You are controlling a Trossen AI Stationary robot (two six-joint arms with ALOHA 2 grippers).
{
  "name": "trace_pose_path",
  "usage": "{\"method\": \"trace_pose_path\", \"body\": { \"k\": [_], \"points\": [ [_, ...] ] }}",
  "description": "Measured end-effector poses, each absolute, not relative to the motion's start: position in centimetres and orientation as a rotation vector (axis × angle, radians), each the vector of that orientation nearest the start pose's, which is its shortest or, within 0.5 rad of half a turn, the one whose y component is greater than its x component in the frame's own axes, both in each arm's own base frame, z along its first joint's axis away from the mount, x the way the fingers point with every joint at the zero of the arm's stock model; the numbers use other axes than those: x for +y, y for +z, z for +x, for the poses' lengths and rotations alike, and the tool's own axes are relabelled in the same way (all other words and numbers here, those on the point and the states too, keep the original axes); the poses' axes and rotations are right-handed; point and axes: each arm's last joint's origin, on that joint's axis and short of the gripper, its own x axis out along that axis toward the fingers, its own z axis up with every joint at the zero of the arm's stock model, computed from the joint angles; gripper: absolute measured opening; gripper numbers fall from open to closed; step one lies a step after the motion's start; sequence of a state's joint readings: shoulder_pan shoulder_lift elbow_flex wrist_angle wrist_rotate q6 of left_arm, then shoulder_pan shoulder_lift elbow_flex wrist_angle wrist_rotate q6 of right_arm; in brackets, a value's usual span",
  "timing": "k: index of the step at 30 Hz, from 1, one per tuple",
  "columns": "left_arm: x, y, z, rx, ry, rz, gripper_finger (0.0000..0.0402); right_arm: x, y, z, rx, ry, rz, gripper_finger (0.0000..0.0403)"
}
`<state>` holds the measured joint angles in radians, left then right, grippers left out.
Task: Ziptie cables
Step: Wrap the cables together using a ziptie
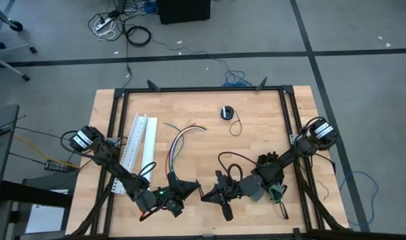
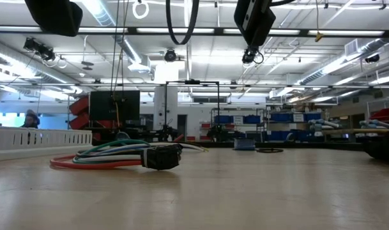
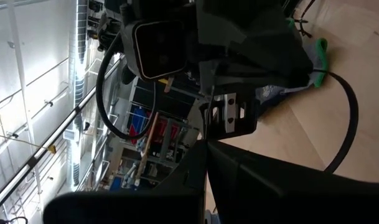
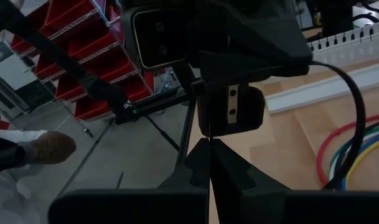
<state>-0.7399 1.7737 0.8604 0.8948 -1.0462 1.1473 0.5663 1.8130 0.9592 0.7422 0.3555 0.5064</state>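
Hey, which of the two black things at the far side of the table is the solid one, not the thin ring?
The solid one is the small round black object, nearer the far edge. The thin black loop beside it is an open ring showing wood through it.

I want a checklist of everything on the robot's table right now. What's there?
Surface: pale wooden tabletop inside a black frame.
Job's things: loose bundle of thin coloured wires lying left of centre, apart from both arms; zipties, too thin to make out.
Clutter: long white slotted plastic channel beside the wires; small round black object; thin black loop next to it.
Grippers: left end effector and right end effector both shut, tips facing each other at the near edge.
Cables: thick black cords on both arms.
Surroundings: grey floor with cords; shelves with bins.
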Motion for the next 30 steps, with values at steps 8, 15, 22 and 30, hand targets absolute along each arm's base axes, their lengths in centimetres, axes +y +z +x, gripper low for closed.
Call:
{"method": "trace_pose_path", "body": {
  "k": [8, 15, 22, 30],
  "points": [
    [-21.97, 20.34, 27.69, 0.187, 0.267, 1.152, 0.0000, 19.53, 20.39, 33.04, 0.148, 0.158, 0.472, 0.0000],
    [-21.97, 20.34, 27.69, 0.189, 0.266, 1.166, 0.0000, 19.34, 20.43, 33.18, 0.154, 0.170, 0.533, 0.0000],
    [-21.96, 20.34, 27.70, 0.197, 0.262, 1.222, 0.0000, 19.45, 20.43, 33.13, 0.165, 0.176, 0.606, 0.0000],
    [-21.97, 20.34, 27.70, 0.199, 0.257, 1.247, 0.0000, 19.41, 20.43, 33.15, 0.173, 0.171, 0.690, 0.0000]
  ]
}}
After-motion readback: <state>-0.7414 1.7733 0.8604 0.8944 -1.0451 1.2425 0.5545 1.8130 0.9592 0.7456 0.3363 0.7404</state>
